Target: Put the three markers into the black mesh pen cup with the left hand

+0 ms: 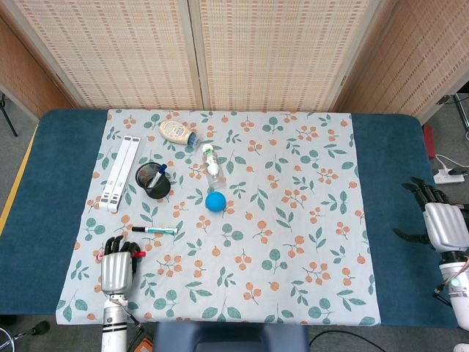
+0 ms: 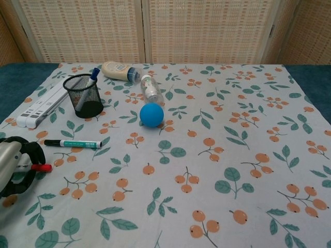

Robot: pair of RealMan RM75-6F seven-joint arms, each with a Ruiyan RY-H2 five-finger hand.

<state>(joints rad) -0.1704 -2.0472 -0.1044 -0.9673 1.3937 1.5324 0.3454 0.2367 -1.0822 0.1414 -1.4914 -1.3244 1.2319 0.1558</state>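
The black mesh pen cup (image 1: 152, 180) (image 2: 83, 96) stands at the left of the floral cloth with a blue-capped marker (image 1: 160, 173) (image 2: 93, 75) upright in it. A green marker (image 1: 154, 230) (image 2: 72, 143) lies flat on the cloth nearer to me. My left hand (image 1: 116, 268) (image 2: 12, 166) rests at the near left corner, its fingers curled around a red marker (image 1: 138, 254) (image 2: 40, 167) whose red cap pokes out to the right. My right hand (image 1: 442, 223) hovers off the cloth at the far right, fingers spread and holding nothing.
A blue ball (image 1: 215, 202) (image 2: 151, 114), a clear bottle (image 1: 212, 166) (image 2: 150, 89) lying on its side and a squeeze bottle (image 1: 176, 132) (image 2: 118, 71) sit right of and behind the cup. A white folded stand (image 1: 119, 173) (image 2: 39, 108) lies to its left.
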